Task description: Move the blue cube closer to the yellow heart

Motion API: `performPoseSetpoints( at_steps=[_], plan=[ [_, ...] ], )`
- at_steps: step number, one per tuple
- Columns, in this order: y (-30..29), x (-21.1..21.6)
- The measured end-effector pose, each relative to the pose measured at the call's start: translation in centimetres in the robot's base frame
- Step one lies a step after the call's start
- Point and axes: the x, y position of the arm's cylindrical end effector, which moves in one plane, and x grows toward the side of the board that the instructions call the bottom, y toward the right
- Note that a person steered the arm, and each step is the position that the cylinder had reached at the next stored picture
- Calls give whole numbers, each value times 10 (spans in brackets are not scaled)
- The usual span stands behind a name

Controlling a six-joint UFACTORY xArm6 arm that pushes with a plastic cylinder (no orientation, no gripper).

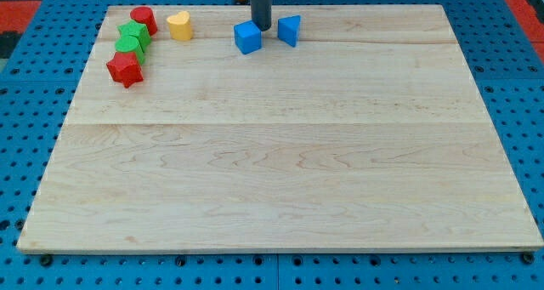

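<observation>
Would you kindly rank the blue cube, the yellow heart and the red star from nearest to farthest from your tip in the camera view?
My tip sits near the view's top.
1. blue cube, just left of it.
2. yellow heart, farther left.
3. red star, far left, lower.

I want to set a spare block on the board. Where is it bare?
Everything below the red star and blue cube is bare, as is the top right past the blue triangle. The top left is crowded; my tip sits between the blue blocks.
</observation>
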Motion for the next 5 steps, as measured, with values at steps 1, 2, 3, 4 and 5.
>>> performPoseSetpoints(
  at_steps=[1, 2, 3, 4, 5],
  plan=[
    [18, 6],
    [48, 18],
    [19, 23],
    [-9, 24],
    [-25, 27]
  ],
)
